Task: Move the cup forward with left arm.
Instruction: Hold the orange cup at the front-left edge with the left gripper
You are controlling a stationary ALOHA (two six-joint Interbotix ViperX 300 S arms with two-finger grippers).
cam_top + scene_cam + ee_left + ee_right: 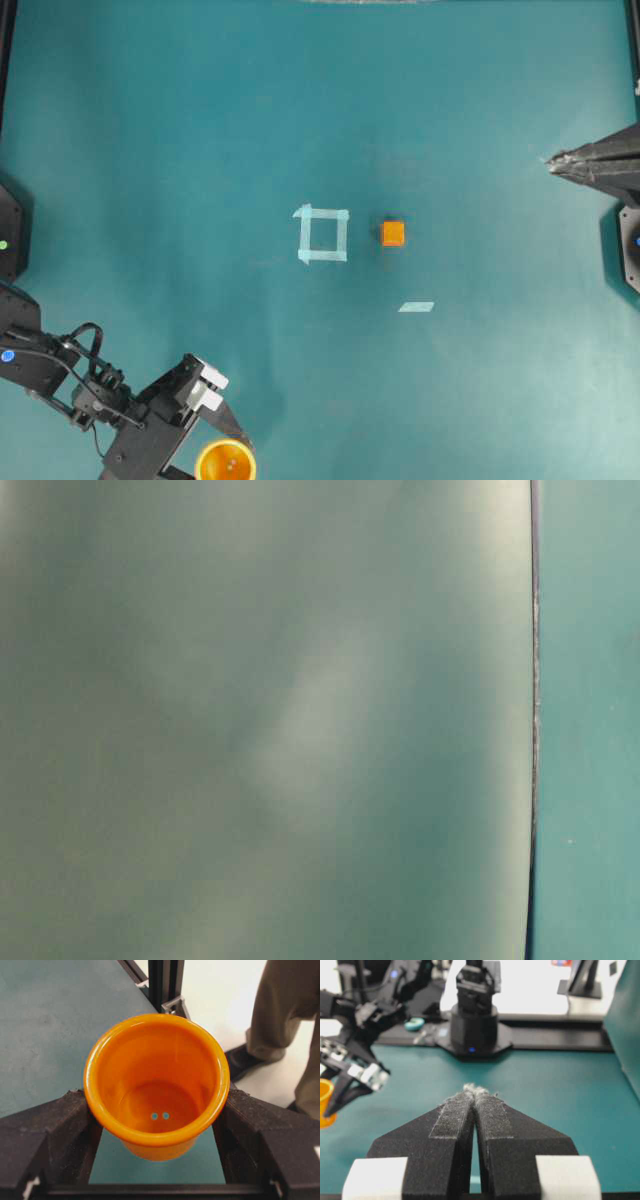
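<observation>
The yellow-orange cup (225, 462) is held above the table's near edge, left of centre. In the left wrist view the cup (155, 1085) fills the gap between the two black fingers (45, 1135), which press its sides just under the thick rim. My left gripper (232, 452) is shut on the cup. The right wrist view shows the cup (324, 1102) far left, with the left gripper (340, 1095) around it. My right gripper (552, 160) hovers at the right edge, and its jaws (476, 1091) are shut on nothing.
A small orange cube (393, 233) lies mid-table beside a pale tape square (323, 235). A short tape strip (416, 307) lies nearer. Just past the cup are the table edge, a black frame post (165, 980) and a person's legs (290, 1020).
</observation>
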